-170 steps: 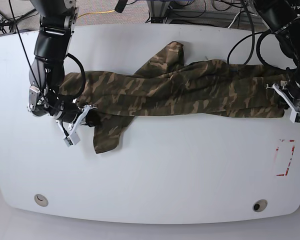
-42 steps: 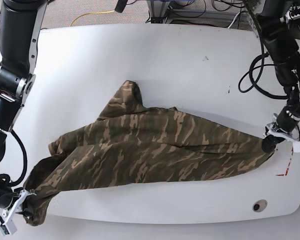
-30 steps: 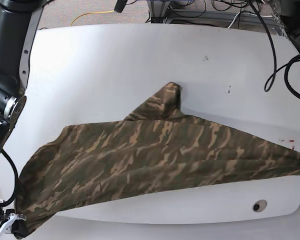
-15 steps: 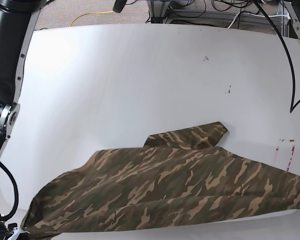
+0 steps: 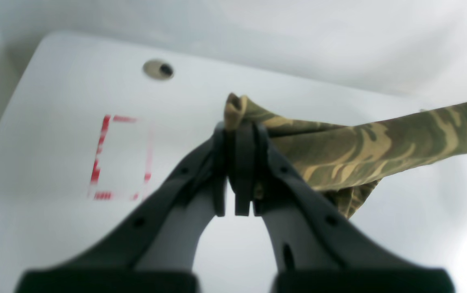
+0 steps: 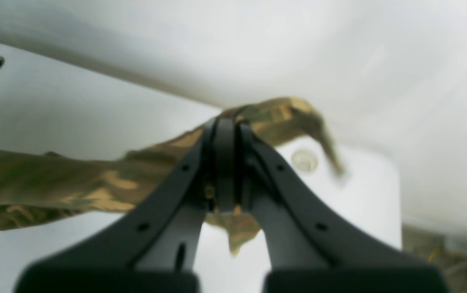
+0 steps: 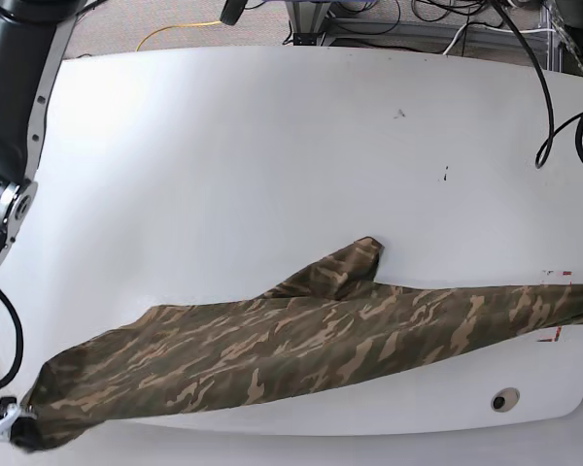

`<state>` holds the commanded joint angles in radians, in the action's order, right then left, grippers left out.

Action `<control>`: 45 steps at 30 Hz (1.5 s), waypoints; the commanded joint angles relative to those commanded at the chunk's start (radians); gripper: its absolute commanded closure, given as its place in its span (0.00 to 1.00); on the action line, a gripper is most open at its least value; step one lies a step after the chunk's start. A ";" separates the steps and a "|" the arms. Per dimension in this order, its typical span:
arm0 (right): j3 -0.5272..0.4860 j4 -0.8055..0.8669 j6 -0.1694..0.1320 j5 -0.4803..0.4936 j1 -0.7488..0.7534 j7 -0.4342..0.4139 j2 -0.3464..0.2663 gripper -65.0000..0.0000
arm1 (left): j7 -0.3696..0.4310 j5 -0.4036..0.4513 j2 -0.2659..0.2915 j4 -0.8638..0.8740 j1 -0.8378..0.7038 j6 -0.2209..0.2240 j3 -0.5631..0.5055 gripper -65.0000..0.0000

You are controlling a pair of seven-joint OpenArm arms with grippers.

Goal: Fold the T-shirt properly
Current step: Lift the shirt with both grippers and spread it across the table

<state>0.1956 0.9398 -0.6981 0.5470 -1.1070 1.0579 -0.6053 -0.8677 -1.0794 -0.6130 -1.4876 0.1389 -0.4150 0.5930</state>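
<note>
So both arms are spread wide at the near side, the T-shirt (image 7: pixel 272 345) stretched between the grippers. White table (image 7: pixel 272 146) underneath, red marks (image 5: pixel 101 154) near the left gripper (image 5: pixel 237 203), cables (image 7: pixel 447 12) past the far edge. Left one's clamped on shirt fabric, and the right gripper (image 6: pixel 227 203) is pinching its other end.

The T-shirt (image 7: pixel 272 349) was camouflage-printed in olive green, dark green, brown and tan. Beneath the T-shirt, the worktop (image 7: pixel 253 146) was white. To the left of the T-shirt in the left wrist view, red marks (image 5: pixel 105 130) formed a broken outline. Beyond the T-shirt in the base view, a cable (image 7: pixel 165 33) was yellow; the floor was greyish brown.
</note>
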 joint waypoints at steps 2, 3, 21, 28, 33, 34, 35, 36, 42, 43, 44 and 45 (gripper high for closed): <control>0.031 0.002 0.000 0.000 0.051 0.000 0.000 1.00 | 0.002 0.002 0.008 0.000 -0.032 0.000 0.000 0.99; 0.049 0.002 0.000 0.000 0.078 0.002 0.000 1.00 | 0.002 0.002 0.009 0.000 -0.048 0.000 0.000 0.99; 0.396 0.390 0.000 0.002 0.637 0.133 0.061 1.00 | 0.003 0.005 0.048 0.003 -0.295 0.000 0.000 0.99; 0.493 0.534 0.000 0.002 0.835 0.186 0.118 1.00 | 0.003 0.006 0.048 0.006 -0.345 0.000 0.000 0.99; 0.542 0.574 0.000 0.000 0.948 0.186 0.147 1.00 | 0.003 0.012 0.046 0.006 -0.368 0.000 0.002 0.99; 0.546 0.574 0.000 0.000 0.964 0.186 0.147 1.00 | 0.003 0.028 0.046 0.006 -0.368 0.000 0.002 0.99; 0.551 0.574 0.000 0.000 0.980 0.186 0.150 1.00 | 0.003 0.054 0.046 0.005 -0.368 0.000 0.002 0.99; 0.551 0.574 0.000 0.000 0.993 0.186 0.163 1.00 | 0.003 0.078 0.046 0.006 -0.368 0.000 0.002 0.99; 0.551 0.575 0.000 0.000 1.077 0.180 0.175 1.00 | 0.003 0.150 0.049 0.006 -0.368 -0.066 0.002 0.99; 0.551 0.575 0.000 0.000 1.092 0.180 0.175 1.00 | 0.003 0.158 0.049 0.006 -0.368 -0.081 0.002 0.99; 0.551 0.575 0.000 0.000 1.103 0.180 0.176 1.00 | 0.003 0.169 0.049 0.006 -0.368 -0.092 0.002 0.99; 0.551 0.575 0.000 0.000 1.115 0.180 0.176 1.00 | 0.003 0.184 0.049 0.006 -0.368 -0.101 0.002 0.99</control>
<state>0.7465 1.5152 -0.6981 0.5470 0.0084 1.2375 -0.4289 -0.8646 -0.8953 -0.5639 -1.4814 -0.2294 -0.5163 0.5946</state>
